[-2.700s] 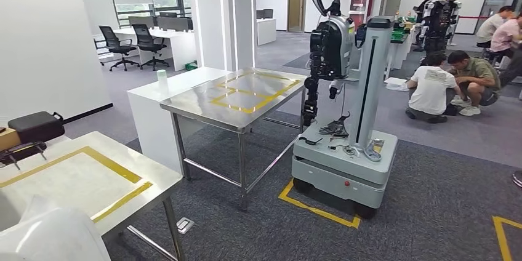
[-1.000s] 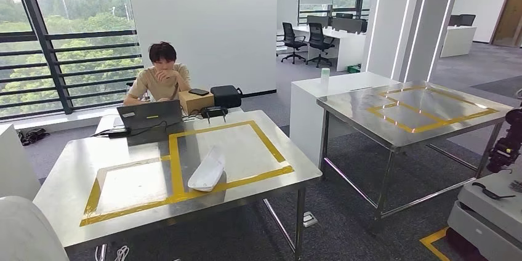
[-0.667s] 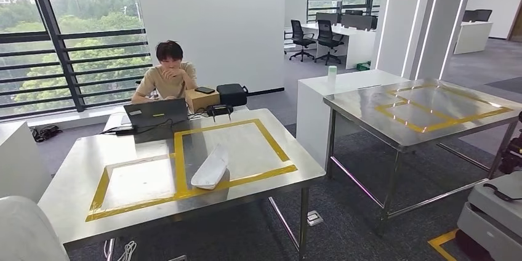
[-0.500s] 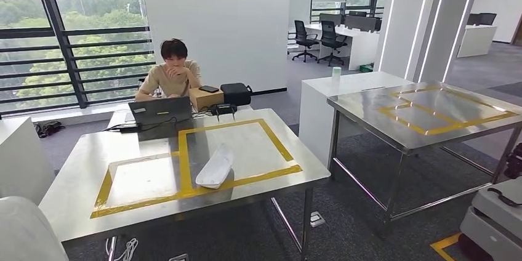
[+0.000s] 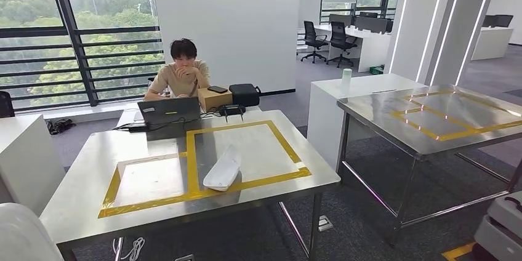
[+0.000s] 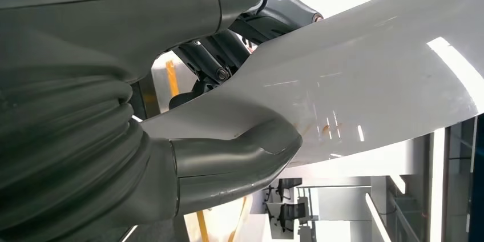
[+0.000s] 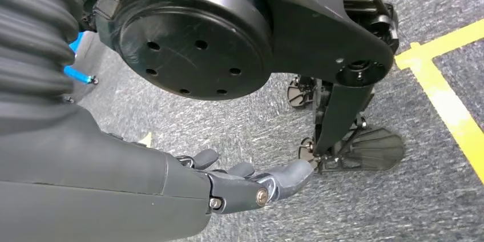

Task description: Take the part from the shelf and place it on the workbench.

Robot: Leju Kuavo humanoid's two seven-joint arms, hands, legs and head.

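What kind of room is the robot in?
Probably an office used as a robot test lab: steel workbenches marked with yellow tape, a person at a laptop, and desks with office chairs behind.

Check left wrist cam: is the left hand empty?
No, the left hand grips a white part, with the thumb pressed on one face of it and the darker fingers on the other.

No text, label, brand, number or sign can be read in any view. The table (image 5: 86, 178) carries yellow tape outlines with no lettering, and the laptop (image 5: 168, 112) on it shows nothing legible.
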